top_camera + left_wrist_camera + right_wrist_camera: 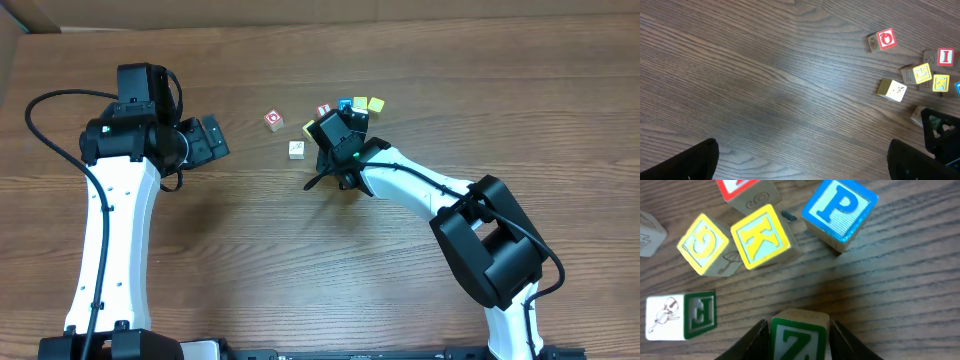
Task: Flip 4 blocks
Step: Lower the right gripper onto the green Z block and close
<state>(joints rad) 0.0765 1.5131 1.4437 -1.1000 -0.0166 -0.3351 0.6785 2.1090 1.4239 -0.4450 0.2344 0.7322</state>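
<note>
In the right wrist view, a green "Z" block (799,337) sits between the fingers of my right gripper (799,330), which press on both its sides. The blue "P" block (840,211) lies on the table just beyond it. Overhead, the right gripper (335,133) is at the block cluster. The red "O" block (273,121) and the whitish block (296,149) lie to its left, apart from each other. My left gripper (210,140) hovers open and empty, left of the blocks. Its view shows the red "O" block (886,38) and the whitish block (892,90).
Yellow "K" (762,236) and yellow "G" (702,244) cubes lie close beside the "P" block. A red-faced cube (740,187) is behind them, and a green "E" cube (682,316) lies left of the right gripper. The red "1" cube (945,56) is in the cluster.
</note>
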